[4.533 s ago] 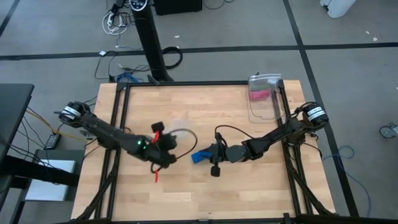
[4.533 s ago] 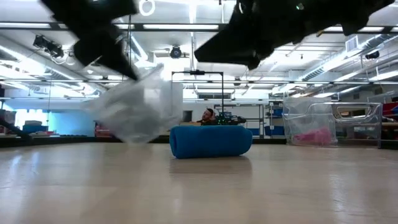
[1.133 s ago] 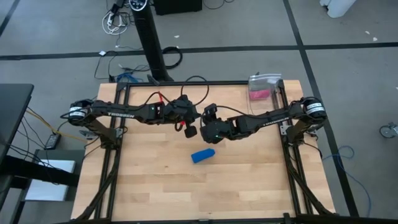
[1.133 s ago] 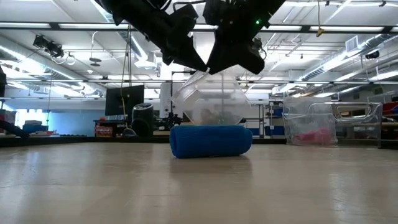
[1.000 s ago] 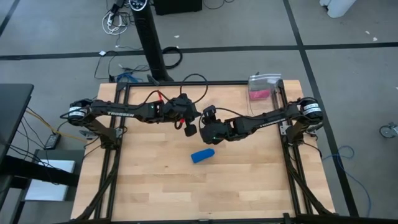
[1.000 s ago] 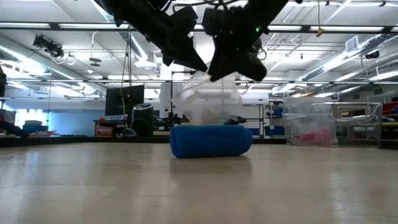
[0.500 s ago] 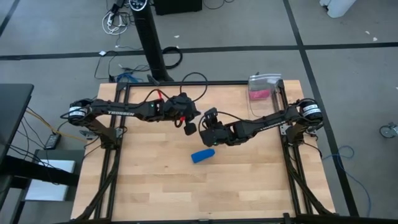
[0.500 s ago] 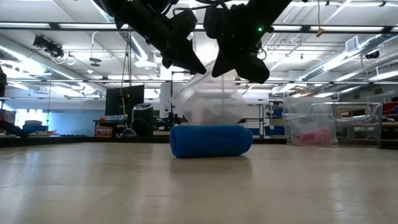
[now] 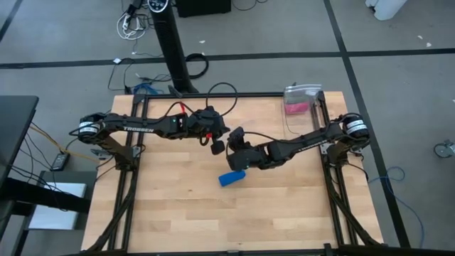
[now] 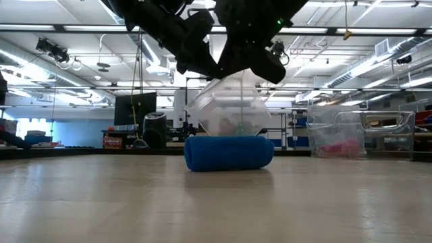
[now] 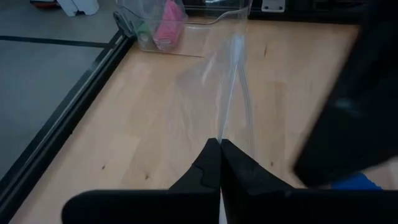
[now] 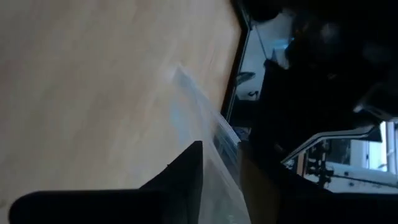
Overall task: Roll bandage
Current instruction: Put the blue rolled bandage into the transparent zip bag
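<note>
1. Wooden counter [image 9: 185, 213] sits inside a black frame on a grey floor; a large workshop hall shows beyond it in the low view.
2. Bandage [image 9: 232, 177]: wound as a small blue roll, lying on its side near the counter's middle, touched by neither arm.
3. Clear plastic bag [image 10: 228, 111]: held in the air between the 2 arms, just above and behind the roll in the low view.
4. Left pincer [image 11: 220, 163]: closed on the bag's edge, fingertips pressed together on the film.
5. Right pincer [image 12: 221, 163]: jaws stand partly apart with the bag's film between them; a firm grip cannot be confirmed from this angle.
6. Clear bin [image 9: 303, 107] with pink contents stands at the far right corner, well apart from the roll.
7. Handling judgement: the roll looks light, soft and compressible, with a grippy fabric surface, not fragile. A squeeze across its middle, both pads on the curved sides, should hold it. Pinching only the outer layer risks unwinding the loose end.
</note>
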Controlling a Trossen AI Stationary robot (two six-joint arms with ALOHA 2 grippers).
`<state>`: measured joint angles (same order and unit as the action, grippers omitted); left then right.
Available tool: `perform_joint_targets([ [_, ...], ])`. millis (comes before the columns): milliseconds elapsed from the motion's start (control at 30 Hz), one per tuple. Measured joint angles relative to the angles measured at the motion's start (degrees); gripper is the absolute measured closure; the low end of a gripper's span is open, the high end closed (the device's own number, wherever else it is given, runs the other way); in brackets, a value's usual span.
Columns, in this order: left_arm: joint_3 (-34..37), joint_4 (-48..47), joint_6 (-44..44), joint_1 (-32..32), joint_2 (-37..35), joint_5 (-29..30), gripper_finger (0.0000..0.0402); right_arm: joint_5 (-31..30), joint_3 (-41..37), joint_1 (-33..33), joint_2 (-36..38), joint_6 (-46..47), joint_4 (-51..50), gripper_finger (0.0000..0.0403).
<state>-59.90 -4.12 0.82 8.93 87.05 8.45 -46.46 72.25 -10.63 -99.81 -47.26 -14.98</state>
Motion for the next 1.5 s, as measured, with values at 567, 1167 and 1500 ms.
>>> perform_joint_targets([
  [567,0.0,0.1,0.2,0.2,0.0,-0.2,0.0401,0.0,0.0,3.7,-0.4,0.1,-4.6,0.0395],
  [1167,0.0,-4.1,3.7,0.6,0.0,1.3,0.0338,1.2,0.0,-1.7,-0.4,8.9,-8.4,0.0402],
  [1500,0.0,-5.1,4.9,0.1,0.0,0.6,0.0262,1.2,0.0,-1.8,-0.4,9.6,-8.3,0.0403],
])
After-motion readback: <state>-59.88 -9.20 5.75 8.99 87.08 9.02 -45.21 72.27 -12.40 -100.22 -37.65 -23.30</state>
